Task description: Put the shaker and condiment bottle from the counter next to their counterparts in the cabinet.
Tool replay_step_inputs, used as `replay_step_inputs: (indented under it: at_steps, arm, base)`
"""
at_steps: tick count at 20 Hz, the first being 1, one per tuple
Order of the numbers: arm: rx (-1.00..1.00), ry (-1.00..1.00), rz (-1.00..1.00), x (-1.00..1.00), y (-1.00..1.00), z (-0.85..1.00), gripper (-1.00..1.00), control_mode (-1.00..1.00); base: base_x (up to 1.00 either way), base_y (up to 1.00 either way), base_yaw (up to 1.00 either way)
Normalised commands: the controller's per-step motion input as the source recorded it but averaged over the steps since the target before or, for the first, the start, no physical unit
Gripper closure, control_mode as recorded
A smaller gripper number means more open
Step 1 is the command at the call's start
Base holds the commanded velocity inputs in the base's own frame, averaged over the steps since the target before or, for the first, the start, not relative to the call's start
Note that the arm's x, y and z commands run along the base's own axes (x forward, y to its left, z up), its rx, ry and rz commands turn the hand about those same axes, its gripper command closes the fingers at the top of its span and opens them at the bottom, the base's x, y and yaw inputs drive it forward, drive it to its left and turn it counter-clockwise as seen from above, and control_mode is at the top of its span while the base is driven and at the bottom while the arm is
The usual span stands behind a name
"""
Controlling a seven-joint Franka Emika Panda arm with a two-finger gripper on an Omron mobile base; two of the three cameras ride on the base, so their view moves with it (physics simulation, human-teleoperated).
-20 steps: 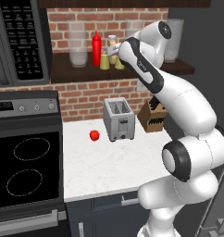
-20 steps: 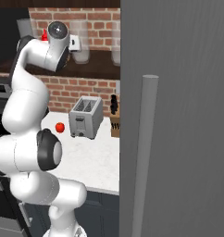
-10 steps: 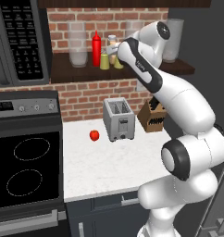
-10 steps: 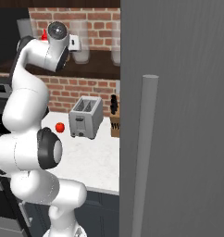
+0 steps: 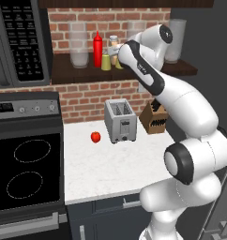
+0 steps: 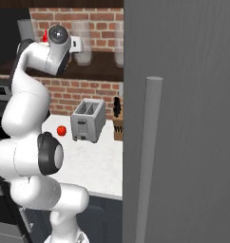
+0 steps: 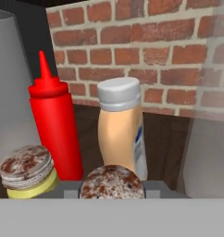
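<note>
On the dark wooden cabinet shelf stand the red squeeze bottle and, right of it, the tan condiment bottle with its pale cap. A yellow shaker with a speckled brown cap sits at the red bottle's foot. A second shaker sits in front of the condiment bottle, and my gripper is shut on it. In the left base view the gripper reaches into the shelf beside the red bottle and a shaker.
Clear glass jars flank the bottles on the shelf. Below on the counter are a toaster, a small red fruit and a knife block. The stove and microwave lie left; a grey door stands right.
</note>
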Motion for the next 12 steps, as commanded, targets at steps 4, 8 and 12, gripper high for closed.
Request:
replay_step_inputs:
  at_steps: [4, 8, 12]
  arm:
    - [0.00, -0.04, 0.00, 0.00, 0.00, 0.00, -1.00, -1.00]
    - [0.00, -0.03, 0.00, 0.00, 0.00, 0.00, -1.00, -1.00]
    - [0.00, -0.01, 0.00, 0.00, 0.00, 0.00, -1.00, -1.00]
  base:
    - [0.00, 0.00, 0.00]
    - [0.00, 0.00, 0.00]
    - [0.00, 0.00, 0.00]
